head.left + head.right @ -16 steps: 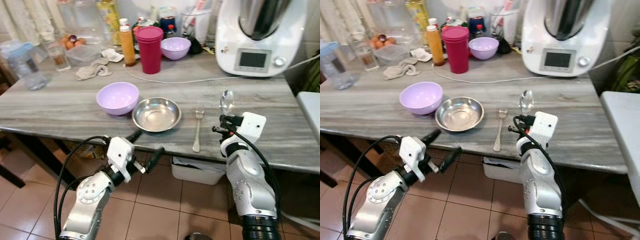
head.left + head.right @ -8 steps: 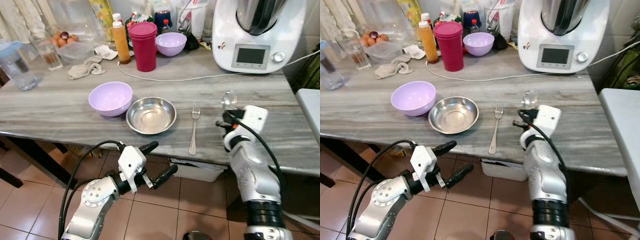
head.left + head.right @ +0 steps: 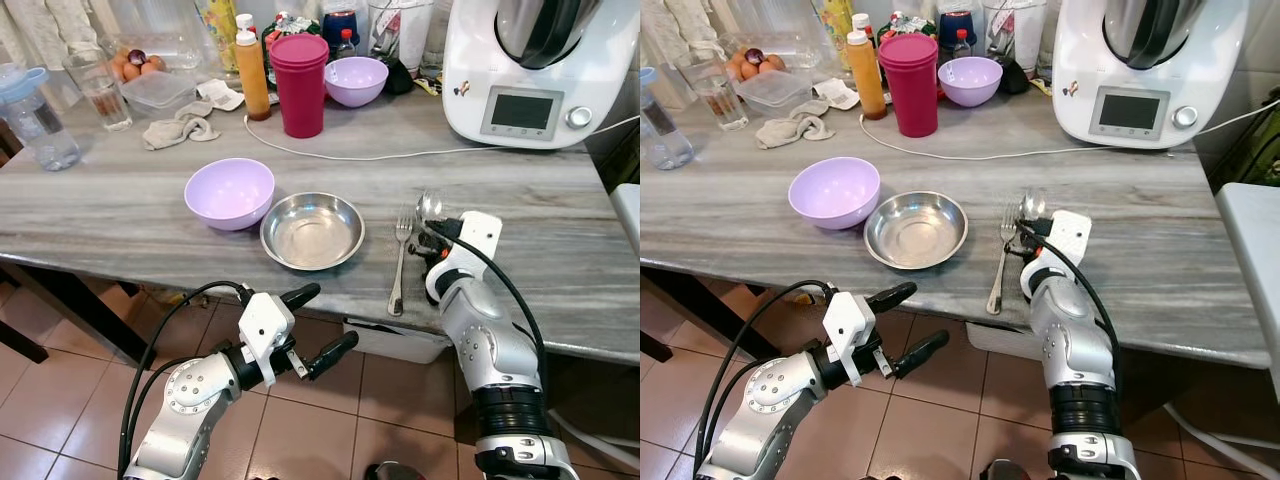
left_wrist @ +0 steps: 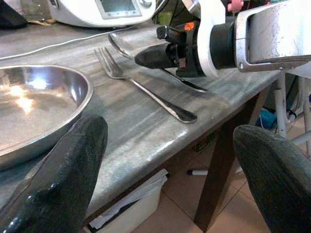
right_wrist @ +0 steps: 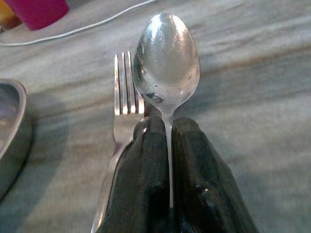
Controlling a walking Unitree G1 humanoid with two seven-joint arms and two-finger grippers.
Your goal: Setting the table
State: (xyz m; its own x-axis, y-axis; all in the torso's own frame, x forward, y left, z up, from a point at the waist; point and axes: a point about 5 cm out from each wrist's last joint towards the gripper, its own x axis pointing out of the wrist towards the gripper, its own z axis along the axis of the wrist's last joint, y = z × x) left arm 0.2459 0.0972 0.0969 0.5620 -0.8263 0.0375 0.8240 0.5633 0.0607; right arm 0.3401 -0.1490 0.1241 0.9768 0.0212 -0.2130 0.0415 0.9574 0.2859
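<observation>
My two head eyes look forward and down from above the grey surface, both taking in the steel bowl, the fork and my arms below the near edge. My left wrist camera sits low, just above the surface's edge, looking along its own spread fingers across the bowl's rim towards my right end effector. My right wrist camera looks very close along its fingers at the spoon and fork tines; the bowl's rim seems to edge in.
</observation>
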